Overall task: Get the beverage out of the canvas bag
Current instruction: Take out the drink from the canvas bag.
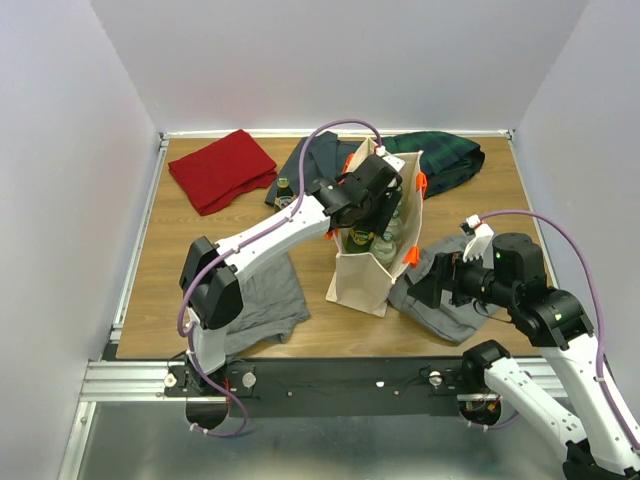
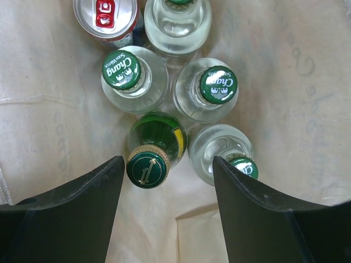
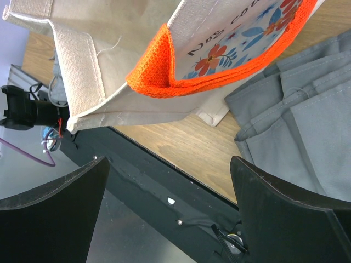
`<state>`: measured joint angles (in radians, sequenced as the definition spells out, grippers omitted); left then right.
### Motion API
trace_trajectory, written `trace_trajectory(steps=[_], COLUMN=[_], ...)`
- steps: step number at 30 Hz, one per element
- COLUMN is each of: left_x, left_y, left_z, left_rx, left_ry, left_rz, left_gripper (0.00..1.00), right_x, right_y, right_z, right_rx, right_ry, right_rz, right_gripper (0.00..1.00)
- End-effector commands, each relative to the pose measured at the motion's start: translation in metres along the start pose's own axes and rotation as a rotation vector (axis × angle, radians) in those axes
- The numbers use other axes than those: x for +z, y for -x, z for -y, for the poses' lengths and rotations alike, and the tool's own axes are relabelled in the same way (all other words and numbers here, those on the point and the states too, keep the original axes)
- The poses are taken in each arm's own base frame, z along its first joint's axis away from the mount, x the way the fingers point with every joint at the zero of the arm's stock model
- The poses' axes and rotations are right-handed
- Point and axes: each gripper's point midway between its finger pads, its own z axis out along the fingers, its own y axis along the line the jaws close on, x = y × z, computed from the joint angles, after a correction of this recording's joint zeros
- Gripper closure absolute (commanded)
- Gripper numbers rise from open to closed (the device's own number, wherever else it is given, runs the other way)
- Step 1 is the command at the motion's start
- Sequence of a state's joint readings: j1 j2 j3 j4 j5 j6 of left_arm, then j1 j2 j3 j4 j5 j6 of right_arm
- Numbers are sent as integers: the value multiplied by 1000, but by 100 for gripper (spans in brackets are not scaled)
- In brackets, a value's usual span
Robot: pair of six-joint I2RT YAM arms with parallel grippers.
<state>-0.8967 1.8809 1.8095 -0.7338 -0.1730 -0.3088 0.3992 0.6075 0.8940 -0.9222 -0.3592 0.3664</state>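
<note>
Canvas bag (image 1: pixel 362 285) stands upright mid-table, its bottles (image 2: pixel 216 87) packed close, little room between them and the cloth walls. Left gripper (image 2: pixel 167 164) points down inside, jaws apart around the green bottle (image 2: pixel 148 164), not gripping. Right gripper (image 3: pixel 169 160) hangs released beside the orange handle (image 3: pixel 159 66)

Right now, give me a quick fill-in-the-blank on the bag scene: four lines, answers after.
1. The left gripper hangs inside the canvas bag, jaws ___.
2. The bag's handles are ___.
3. The can among the bottles has a ___ pull tab.
4. Only one bottle in the bag is ___ glass; the others are clear.

Answers: open; orange; red; green.
</note>
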Motion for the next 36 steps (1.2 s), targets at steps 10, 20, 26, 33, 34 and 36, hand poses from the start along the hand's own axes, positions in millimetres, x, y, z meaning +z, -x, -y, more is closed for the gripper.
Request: trace_trajectory(steps=[10,20,26,33,34,36], left_x=[8,11,14,16,16,15], left_y=[0,-2,1,5,5,6], left_z=[-13,-17,-17,-19,-20,-21], left_rx=[-23,-27,-32,-50,-51,-56], left_ry=[75,88,86,76,81,82], left_rz=[-2,-16,-6,-8,-8,-5], left_gripper=[39,39,40,46,46,49], right_x=[-1,-1,-2,-3,-3,-3], right_y=[-3,-2,-2,-1,-1,-1], right_z=[4,4,5,5,5,5], right_rx=[2,1,4,1,2,2], right_ry=[-17,-19,-23,-24,-26,-25], right_rz=[11,15,21,31,30,33], right_gripper=[0,0,0,0,0,0])
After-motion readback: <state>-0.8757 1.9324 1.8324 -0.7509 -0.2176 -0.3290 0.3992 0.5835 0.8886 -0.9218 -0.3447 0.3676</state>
